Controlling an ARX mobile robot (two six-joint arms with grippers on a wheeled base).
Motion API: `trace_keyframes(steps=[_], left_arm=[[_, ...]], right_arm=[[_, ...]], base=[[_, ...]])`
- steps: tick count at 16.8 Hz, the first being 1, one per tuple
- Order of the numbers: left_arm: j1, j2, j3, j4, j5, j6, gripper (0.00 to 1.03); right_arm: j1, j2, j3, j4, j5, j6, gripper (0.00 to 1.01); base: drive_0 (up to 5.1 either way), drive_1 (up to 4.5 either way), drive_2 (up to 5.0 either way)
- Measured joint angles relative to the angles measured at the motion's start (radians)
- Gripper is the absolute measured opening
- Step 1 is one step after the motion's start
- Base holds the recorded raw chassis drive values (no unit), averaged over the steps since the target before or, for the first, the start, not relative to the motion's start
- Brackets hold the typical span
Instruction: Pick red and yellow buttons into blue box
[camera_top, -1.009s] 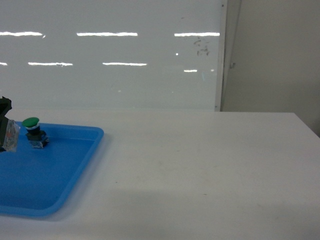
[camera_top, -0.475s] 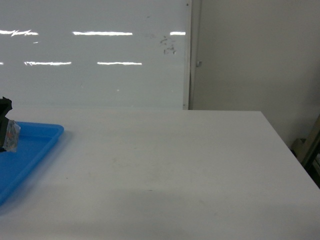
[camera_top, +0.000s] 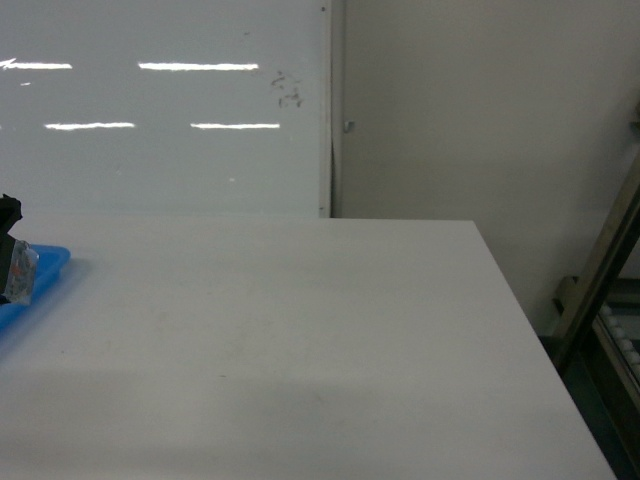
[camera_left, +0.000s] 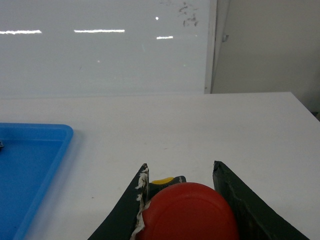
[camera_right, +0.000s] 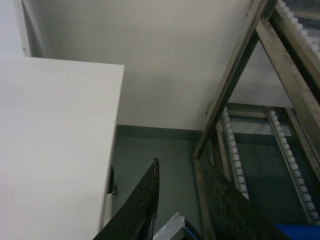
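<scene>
The left gripper (camera_left: 182, 200) holds the red button (camera_left: 187, 212) between its fingers, above the white desk (camera_left: 175, 130), just right of the blue tray. I judge this as the carrying step; next it must go right over the blue box and release. The yellow button is perhaps behind the red one. The right gripper (camera_right: 182, 200) hangs beyond the desk edge, fingers narrowly apart, holding a grey and blue object.

Lab or workshop room.
White table (camera_top: 300, 330), whiteboard (camera_top: 160, 110) reflecting strip lights, bare wall, metal roller rack (camera_right: 280, 125) at the side.
</scene>
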Motion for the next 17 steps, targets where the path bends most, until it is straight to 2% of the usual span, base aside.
trace_keyframes(steps=[5, 17], left_arm=[[-0.002, 0.001, 0.000, 0.004, 0.003, 0.000, 0.31], [0.001, -0.001, -0.001, 0.003, -0.003, 0.000, 0.31]], right_arm=[[0.000, 0.000, 0.000, 0.000, 0.001, 0.000, 0.26], [0.000, 0.000, 0.000, -0.001, -0.002, 0.000, 0.26]], base=[[5.0, -2.43, -2.4], [0.4, -3.53, 4.3]])
